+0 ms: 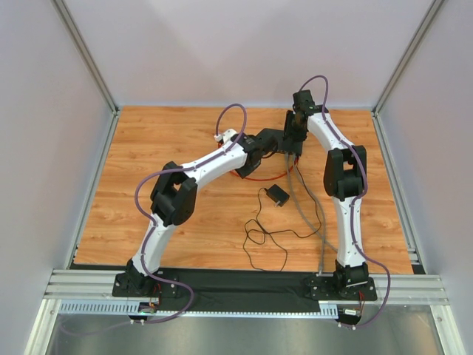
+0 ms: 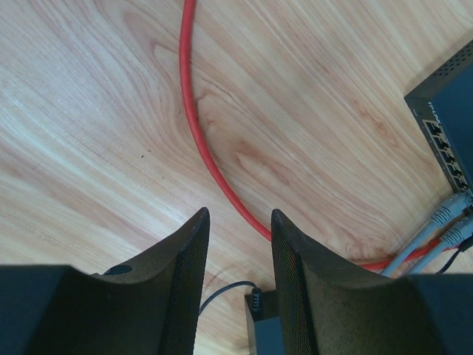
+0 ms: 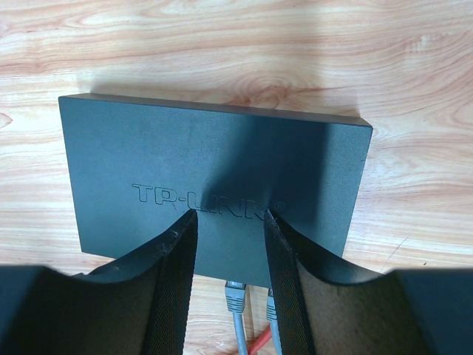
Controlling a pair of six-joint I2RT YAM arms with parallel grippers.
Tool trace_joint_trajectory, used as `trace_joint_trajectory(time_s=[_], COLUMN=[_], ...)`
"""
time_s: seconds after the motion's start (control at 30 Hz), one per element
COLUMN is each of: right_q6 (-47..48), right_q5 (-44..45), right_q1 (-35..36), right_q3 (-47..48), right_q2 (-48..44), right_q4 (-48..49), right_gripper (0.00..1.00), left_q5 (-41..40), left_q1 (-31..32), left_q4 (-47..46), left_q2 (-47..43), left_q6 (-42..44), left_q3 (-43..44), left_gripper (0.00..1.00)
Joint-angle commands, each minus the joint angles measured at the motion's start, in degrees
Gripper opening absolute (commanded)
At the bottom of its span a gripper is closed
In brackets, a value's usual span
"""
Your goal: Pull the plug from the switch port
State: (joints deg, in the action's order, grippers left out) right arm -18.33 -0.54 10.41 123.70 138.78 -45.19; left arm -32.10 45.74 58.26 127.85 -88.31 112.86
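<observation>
Top view, near to far: 1 thin black cord [image 1: 259, 233] looped at 7 o'clock of 1 square adapter [image 1: 278, 195]; 1 red cable [image 1: 255, 176] past it at 11 o'clock; 1 switch [image 3: 214, 170] at adapter's 12 o'clock, under right gripper [image 3: 229, 214]. 2 grey plugs [image 3: 235, 296] seated in switch port row [image 2: 445, 148], on 6 o'clock edge in right wrist view. Half-spread, clamping nothing: right gripper, tips over switch lid. Half-spread, empty: left gripper [image 2: 239, 212], above red cable; switch at its 2 o'clock.

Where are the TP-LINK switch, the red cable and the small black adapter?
TP-LINK switch [image 3: 214, 159]: right wrist view, top face above the logo.
red cable [image 2: 195, 126]: left wrist view, mid-curve on the wood.
small black adapter [image 1: 278, 195]: top external view, its upper face.
</observation>
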Motion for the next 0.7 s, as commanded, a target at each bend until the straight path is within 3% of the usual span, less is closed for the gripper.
trace_joint_trajectory(time_s=[0.0, 0.67], right_q6=[0.4, 0.66], right_q5=[1.41, 1.41], right_q1=[-0.92, -0.92], right_q3=[-1.8, -2.41], right_q2=[4.13, 3.87], right_q4=[-4.03, -3.68], right_gripper=[0.44, 0.44], left_q5=[-0.25, 1.6], left_q1=[0.49, 0.14], left_q4=[0.54, -1.74], left_q2=[0.82, 3.63], left_q6=[-1.86, -1.95], left_q3=[-0.45, -2.38], left_gripper=[0.47, 0.44])
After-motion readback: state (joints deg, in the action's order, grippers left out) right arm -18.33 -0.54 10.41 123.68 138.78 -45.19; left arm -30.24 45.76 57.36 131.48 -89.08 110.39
